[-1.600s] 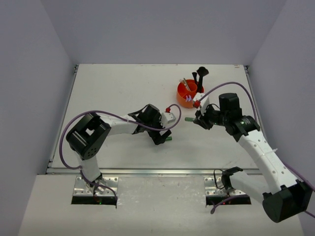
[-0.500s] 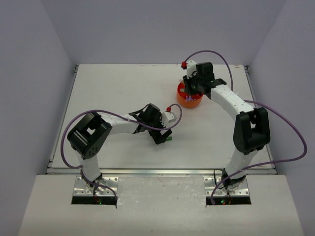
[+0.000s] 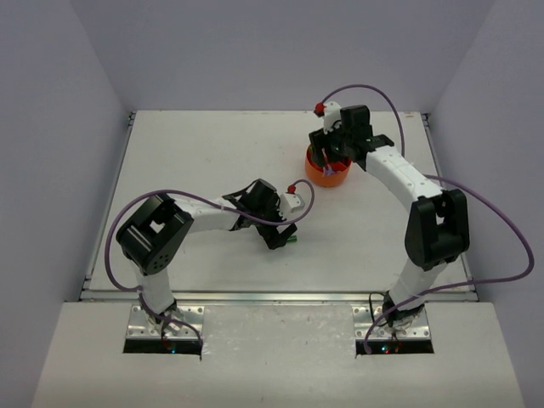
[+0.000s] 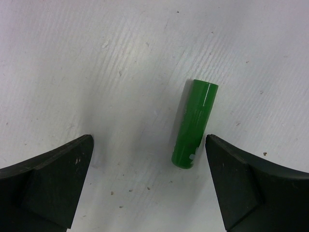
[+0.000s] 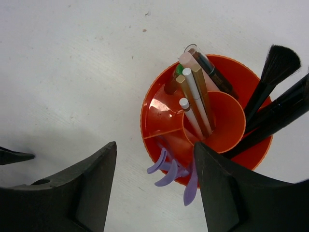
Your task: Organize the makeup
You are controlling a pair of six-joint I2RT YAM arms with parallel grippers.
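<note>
**Inspector:** Relocated since the earlier overhead frame: the right arm, from mid-table to the orange cup (image 3: 327,177) at 1 o'clock on the table (image 3: 195,153). The left arm is unchanged. Pincer states?

**Assistant:** The right gripper (image 5: 154,147) hangs over the cup with its fingers parted, grasping nothing. The left gripper (image 4: 148,142) is fully released, low over the table at 7 o'clock from the cup.

**Inspector:** What does the overhead view withhold?

**Assistant:** The cup's contents. The right wrist view shows black brushes (image 5: 277,63) leaning out at 3 o'clock. Tan sticks (image 5: 193,96) stand from the centre toward 12 o'clock, with a green tip among them. Lilac tools (image 5: 169,171) hook over the rim at 6 o'clock.

**Inspector:** And the item still outside?

**Assistant:** Overhead it is only a green speck at the left fingers. The left wrist view shows the green tube (image 4: 194,124) properly. It is a plain glossy cylinder lying flat on the table between the open fingers, just beside the 3 o'clock finger. Contact cannot be confirmed.
</note>
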